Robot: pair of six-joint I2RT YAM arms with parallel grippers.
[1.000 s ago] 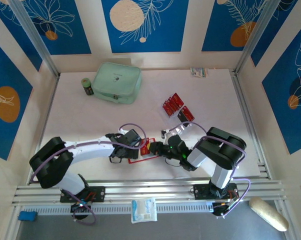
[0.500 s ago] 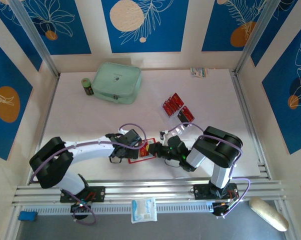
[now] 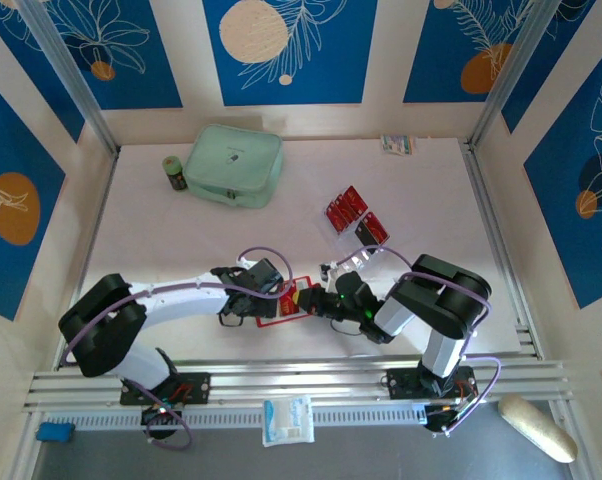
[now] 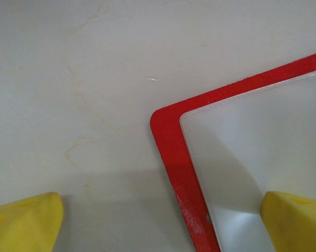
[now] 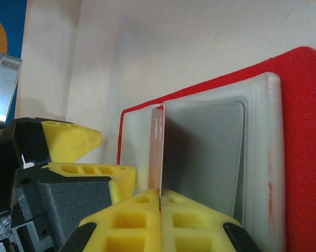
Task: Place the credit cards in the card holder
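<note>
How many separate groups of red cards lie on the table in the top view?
2. One group lies right of the mint-green case; the second group lies just beside it, lower right in that view. Cards overlap, so some may be hidden.

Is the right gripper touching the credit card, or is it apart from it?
Touching. In the right wrist view, the right gripper is shut on the thin credit card, its yellow tips pressing both faces, no gap.

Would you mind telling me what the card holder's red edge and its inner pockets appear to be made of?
On the card holder, the red edge looks like faux leather or felt, matte with a fine grain. Its inner pockets seem frosted plastic: pale, translucent, stacked in layers with rounded corners.
</note>
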